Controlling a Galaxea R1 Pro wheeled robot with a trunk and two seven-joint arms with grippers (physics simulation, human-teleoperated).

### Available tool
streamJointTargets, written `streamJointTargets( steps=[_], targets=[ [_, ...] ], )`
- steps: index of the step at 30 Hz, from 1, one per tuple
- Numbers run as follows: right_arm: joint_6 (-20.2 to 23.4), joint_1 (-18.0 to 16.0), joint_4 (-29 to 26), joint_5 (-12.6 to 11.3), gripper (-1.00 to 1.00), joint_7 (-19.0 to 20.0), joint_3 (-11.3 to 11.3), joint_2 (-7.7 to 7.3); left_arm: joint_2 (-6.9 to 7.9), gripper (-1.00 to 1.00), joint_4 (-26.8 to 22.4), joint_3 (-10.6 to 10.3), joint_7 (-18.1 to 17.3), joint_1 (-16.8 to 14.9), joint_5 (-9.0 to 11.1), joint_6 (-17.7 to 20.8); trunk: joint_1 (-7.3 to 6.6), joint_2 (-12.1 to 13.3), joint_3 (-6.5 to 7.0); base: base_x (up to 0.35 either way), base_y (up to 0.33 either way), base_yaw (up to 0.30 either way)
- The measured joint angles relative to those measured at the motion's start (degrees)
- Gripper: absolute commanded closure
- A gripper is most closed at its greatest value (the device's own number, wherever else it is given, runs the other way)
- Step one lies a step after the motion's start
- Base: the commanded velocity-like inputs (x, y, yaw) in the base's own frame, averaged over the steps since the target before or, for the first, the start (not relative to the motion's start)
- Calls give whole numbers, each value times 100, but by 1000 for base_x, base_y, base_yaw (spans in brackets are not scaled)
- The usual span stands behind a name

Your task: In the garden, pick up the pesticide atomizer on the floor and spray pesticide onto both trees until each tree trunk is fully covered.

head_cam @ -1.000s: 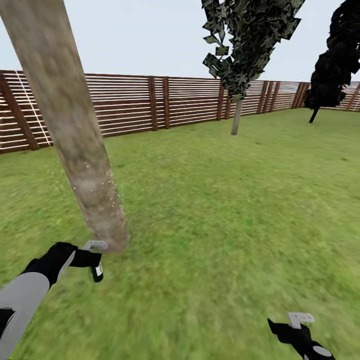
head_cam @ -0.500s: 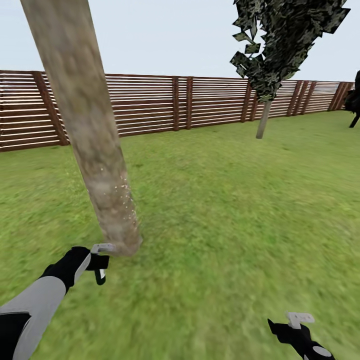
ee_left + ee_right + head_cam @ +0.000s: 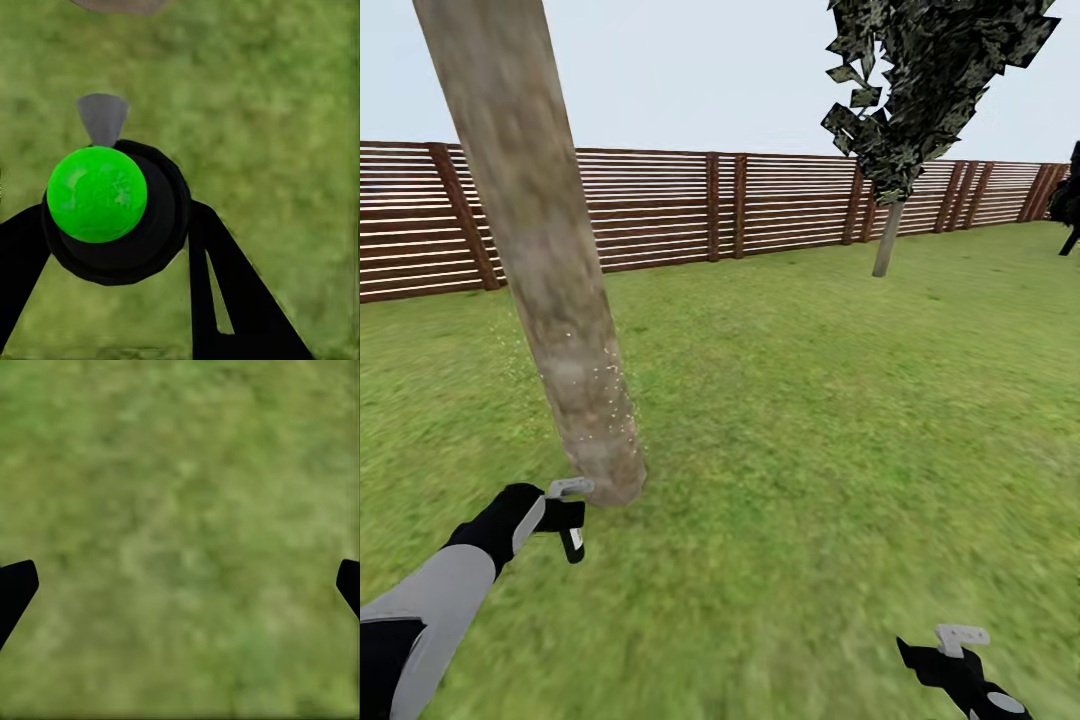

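the small black spray bottle with a light grey trigger head, the pesticide atomizer (image 3: 570,535), was held in the left gripper (image 3: 565,515), just beside the base of the near, leaning grey-brown tree trunk (image 3: 540,260) and above the green grass lawn (image 3: 810,420). in the left wrist view the two black fingers (image 3: 214,259) were closed on both sides of the round black body of the bottle (image 3: 120,217), with its bright green spot turned to the camera. it looked like a light and stiff plastic thing, probably smooth and a little slippery, so i judged that the round body under the trigger head was the good place to hold it, as it was held there.

the left arm was stretched forward and low toward this trunk, and tiny white specks were on the lower bark. the right gripper (image 3: 950,650) hung low, well apart from the trunk, its fingers (image 3: 15,585) spread wide over bare grass and holding nothing. the second tree (image 3: 885,235) stood far behind the trunk, near the brown fence of horizontal wooden slats (image 3: 660,205).
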Motion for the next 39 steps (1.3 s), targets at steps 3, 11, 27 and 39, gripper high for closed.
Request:
streamJointTargets(
  steps=[3,11,27,39],
  targets=[
    [0,0,1,0,-100,0,0,1,42,100,-124,-7,-6,-676,-8,720,-1,0,1,-1,0,-6],
    [0,0,7,0,-100,6,5,9,83,100,-150,-8,0,-889,-52,966,1,1,-1,0,0,0],
    [0,0,7,0,-100,5,0,9,613,100,-731,-27,-8,-2282,-79,1930,-1,-1,1,-28,25,0],
    [0,1,16,9,-100,3,9,35,499,100,-760,-41,-73,-1915,-63,1982,0,0,0,0,0,0]
  ],
)
